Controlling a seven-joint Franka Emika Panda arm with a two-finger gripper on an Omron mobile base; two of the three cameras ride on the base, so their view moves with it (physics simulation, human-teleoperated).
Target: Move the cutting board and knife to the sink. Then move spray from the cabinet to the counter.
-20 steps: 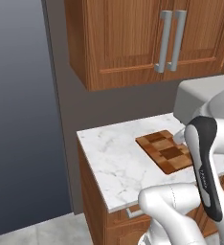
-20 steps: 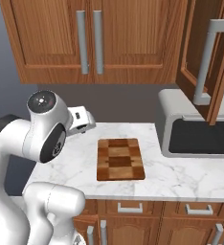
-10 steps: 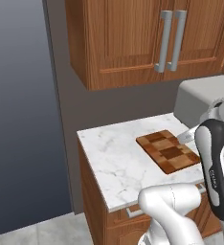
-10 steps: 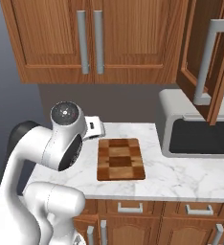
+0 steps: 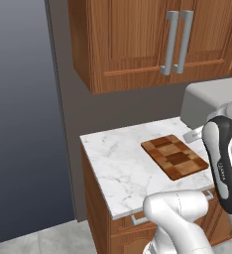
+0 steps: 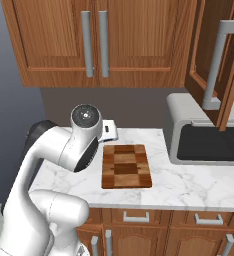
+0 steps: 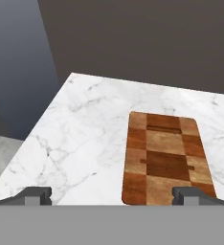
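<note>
The checkered wooden cutting board (image 6: pixel 125 165) lies flat on the white marble counter (image 6: pixel 64 175), just left of the microwave; I also see the cutting board (image 5: pixel 175 157) (image 7: pixel 165 158). My gripper (image 7: pixel 110 195) hovers above the counter's near edge, open and holding nothing. Its right fingertip (image 7: pixel 183 193) is over the board's near end and the left one over bare marble. A cabinet door (image 6: pixel 216 60) with a long grey bar handle hangs open at the upper right. The knife, the sink and the spray are out of view.
A grey microwave (image 6: pixel 204 132) stands on the counter right of the board. Closed upper cabinets (image 6: pixel 94 40) with two vertical handles hang above. The counter (image 5: pixel 118 168) ends at its left edge beside a dark wall. My arm's elbow (image 6: pixel 84 135) rises left of the board.
The arm has swung to the right, bringing the elbow and hand closer to the cutting board. The board has not moved and the gripper stays open.
</note>
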